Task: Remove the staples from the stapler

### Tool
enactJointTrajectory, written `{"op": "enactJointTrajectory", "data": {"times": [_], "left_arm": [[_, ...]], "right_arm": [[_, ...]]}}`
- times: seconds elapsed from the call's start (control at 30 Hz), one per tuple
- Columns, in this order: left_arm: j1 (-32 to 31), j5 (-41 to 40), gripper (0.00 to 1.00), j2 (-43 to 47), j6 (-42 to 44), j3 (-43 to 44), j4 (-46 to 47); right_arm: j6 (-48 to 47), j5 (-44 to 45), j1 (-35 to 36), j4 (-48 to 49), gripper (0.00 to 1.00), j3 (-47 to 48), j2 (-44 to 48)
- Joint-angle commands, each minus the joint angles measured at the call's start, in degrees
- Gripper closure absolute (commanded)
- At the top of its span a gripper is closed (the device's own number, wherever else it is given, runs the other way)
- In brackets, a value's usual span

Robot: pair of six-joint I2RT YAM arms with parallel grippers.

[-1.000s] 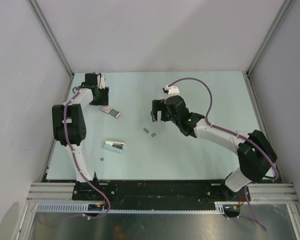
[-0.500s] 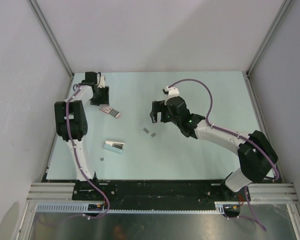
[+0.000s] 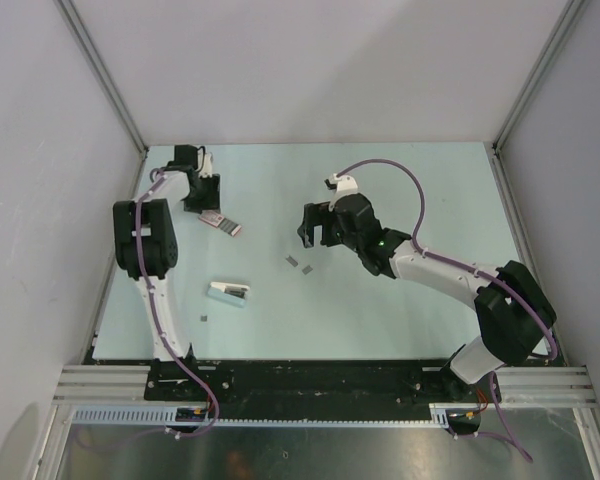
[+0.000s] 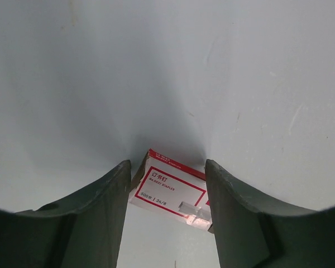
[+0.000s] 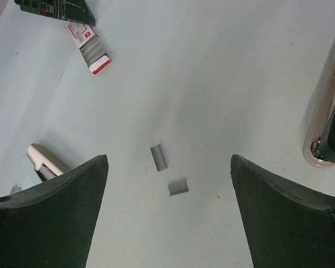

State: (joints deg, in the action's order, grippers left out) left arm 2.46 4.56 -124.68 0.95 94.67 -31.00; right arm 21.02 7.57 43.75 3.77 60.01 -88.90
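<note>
Right hand (image 3: 314, 226) spread, hovering over worktop (image 3: 410, 190). Staples (image 5: 159, 157) lie loose below it. Stapler (image 3: 230, 292) lies left of them, nearer the bases. Left hand (image 4: 167, 163) spread, straddling staple box (image 4: 167, 188).

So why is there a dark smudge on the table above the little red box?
Left wrist view: it is a soft shadow on the table, just past the red-and-white box; the left gripper looks a bit blurry up close. Right wrist view: the staples are sharp. Top external view: the light on the table is even.
</note>
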Motion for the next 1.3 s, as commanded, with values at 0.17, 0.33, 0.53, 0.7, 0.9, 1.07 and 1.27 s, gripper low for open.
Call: {"op": "enactJointTrajectory", "data": {"times": [0.17,0.33,0.53,0.7,0.9,1.07,1.27], "left_arm": [[-4.4,-0.3,0.4,3.7,-1.1,-5.5,-0.9],[-6.1,0.1,0.4,7.1,0.2,-11.1,-0.8],[-7.4,2.0,0.4,10.0,0.3,-15.7,-0.5],[-10.0,3.0,0.41,12.9,0.4,-19.0,-0.3],[-12.5,2.6,0.4,16.8,1.2,-22.5,0.4],[-14.6,1.2,0.39,19.1,2.1,-24.7,1.3],[-16.6,2.4,0.39,22.4,2.2,-28.9,1.9]], "right_arm": [[1.0,-0.7,-0.7,2.8,0.05,-1.2,2.6],[0.8,-0.8,-0.8,2.6,0.05,-1.4,2.8],[0.6,-0.5,-1.0,2.1,0.05,-1.9,3.1],[0.6,-0.2,-1.2,1.7,0.05,-2.3,3.4],[0.6,0.0,-1.3,1.7,0.05,-2.7,2.9],[0.6,-0.1,-1.3,1.7,0.05,-2.9,2.7],[0.6,0.2,-1.5,1.2,0.05,-2.9,2.7]]}}
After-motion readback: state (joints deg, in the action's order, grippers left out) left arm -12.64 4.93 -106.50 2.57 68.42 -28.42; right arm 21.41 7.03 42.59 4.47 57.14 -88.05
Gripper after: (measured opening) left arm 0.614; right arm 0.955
